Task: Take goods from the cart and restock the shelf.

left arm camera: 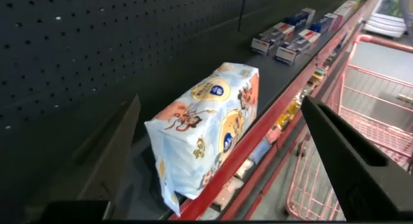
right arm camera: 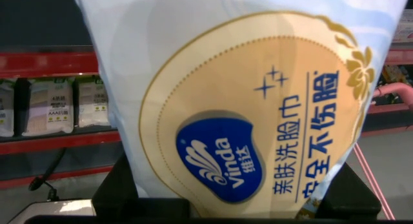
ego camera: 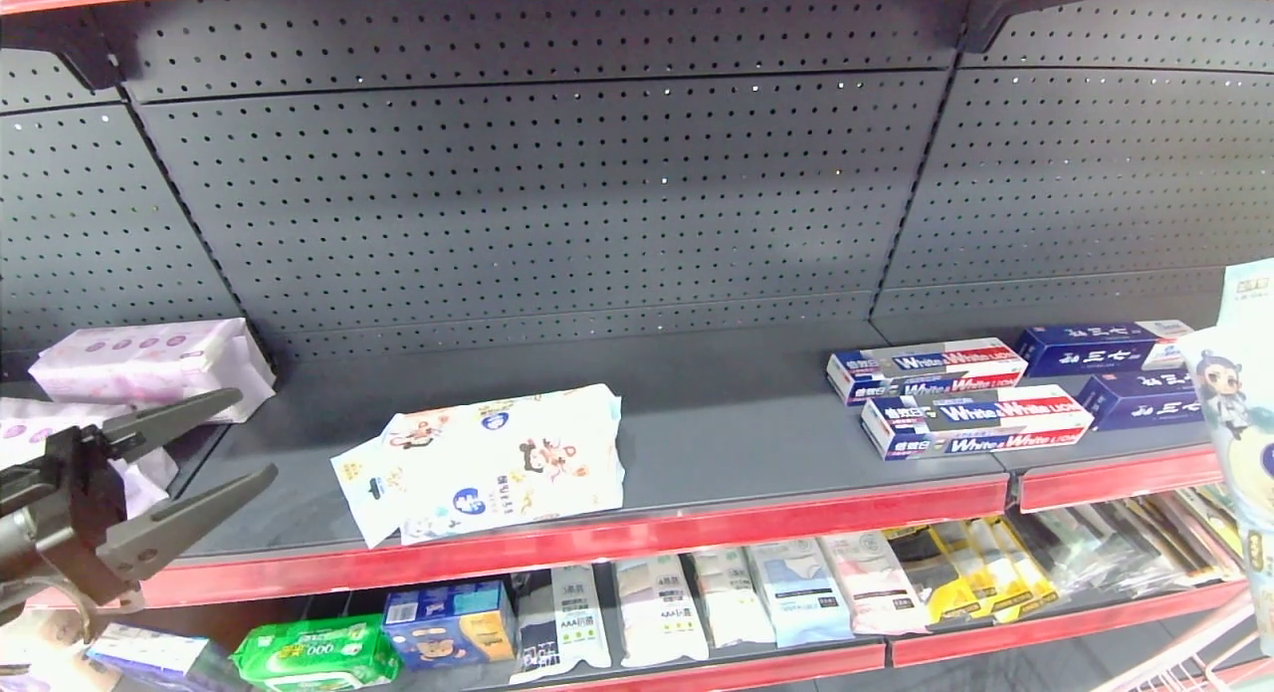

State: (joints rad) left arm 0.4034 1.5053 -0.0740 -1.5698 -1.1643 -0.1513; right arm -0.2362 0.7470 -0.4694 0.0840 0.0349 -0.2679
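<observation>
A white tissue pack with cartoon print [ego camera: 488,463] lies flat near the front edge of the dark shelf [ego camera: 737,423]. My left gripper [ego camera: 252,435] hangs open just left of it, level with the shelf, with nothing between its fingers. In the left wrist view the same pack [left arm camera: 206,133] lies beyond the spread fingers [left arm camera: 122,146]. A second pack of the same kind [ego camera: 1234,413] is held up at the far right edge. My right gripper [right arm camera: 235,204] is shut on this pack [right arm camera: 245,108], whose lower end sits between the dark fingers [right arm camera: 122,192].
Toothpaste boxes [ego camera: 946,393] and dark blue boxes [ego camera: 1105,348] lie at the shelf's right. Pink tissue packs [ego camera: 149,363] sit at the left. The lower shelf [ego camera: 697,612] holds several packaged goods. A pink wire cart [left arm camera: 374,121] stands in front of the shelf.
</observation>
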